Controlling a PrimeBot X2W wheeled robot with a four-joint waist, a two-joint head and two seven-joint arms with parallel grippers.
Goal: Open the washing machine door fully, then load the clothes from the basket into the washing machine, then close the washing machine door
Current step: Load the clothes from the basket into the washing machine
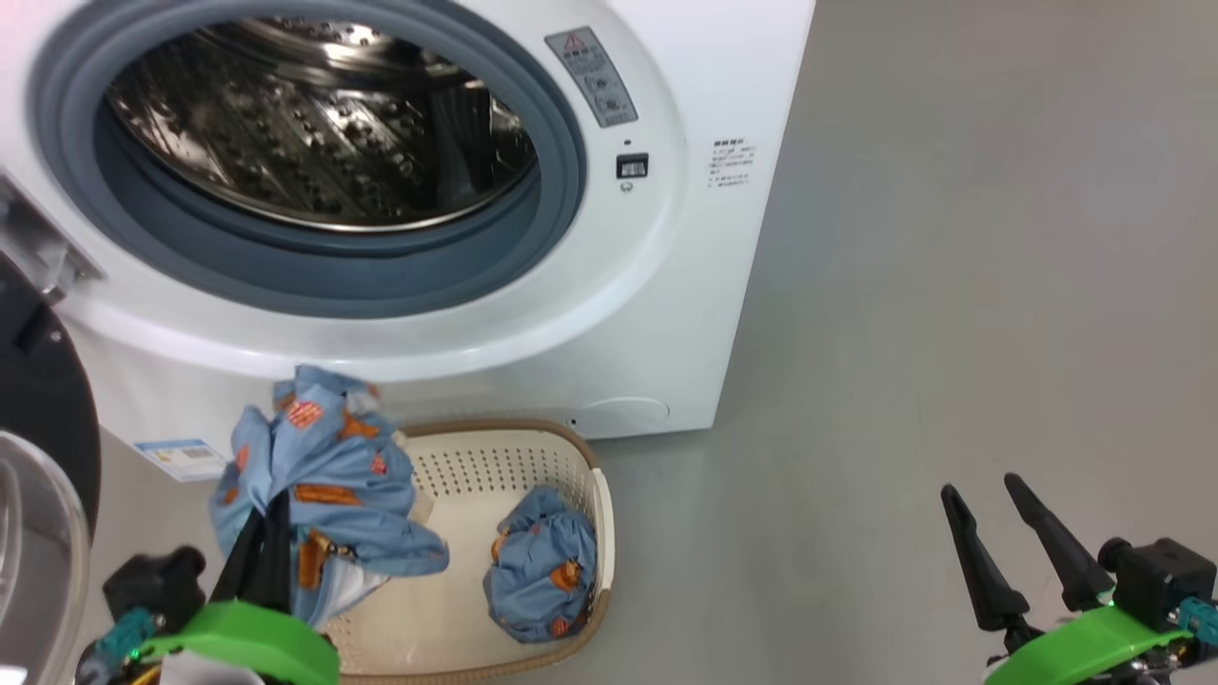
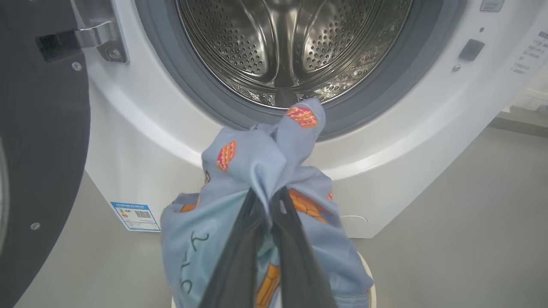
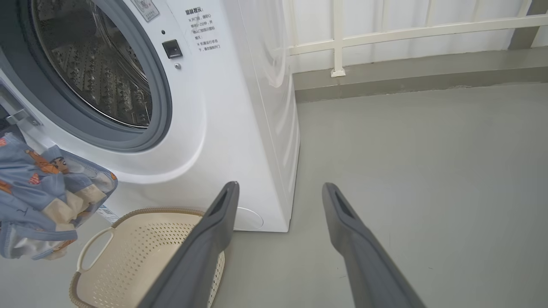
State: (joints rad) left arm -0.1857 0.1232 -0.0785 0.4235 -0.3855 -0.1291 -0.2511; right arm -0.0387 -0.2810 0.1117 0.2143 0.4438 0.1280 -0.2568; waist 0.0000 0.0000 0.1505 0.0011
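The white washing machine point(image 1: 723, 285) stands with its round door point(image 1: 43, 419) swung open at the left, steel drum point(image 1: 314, 124) bare. My left gripper point(image 1: 271, 509) is shut on a light blue printed garment point(image 1: 333, 476), lifted above the cream basket point(image 1: 590, 457) and just below the drum opening. In the left wrist view the fingers point(image 2: 239, 248) pinch that garment point(image 2: 252, 171) in front of the grey gasket point(image 2: 201, 94). A second blue garment point(image 1: 542, 571) lies bundled in the basket. My right gripper point(image 1: 990, 495) hangs open over the floor at the right, holding nothing.
Grey floor point(image 1: 952, 285) spreads to the right of the machine. A white railing point(image 3: 385, 34) and a low kerb run behind it. The open door's black inner face point(image 2: 43, 149) stands close on the left of the held garment.
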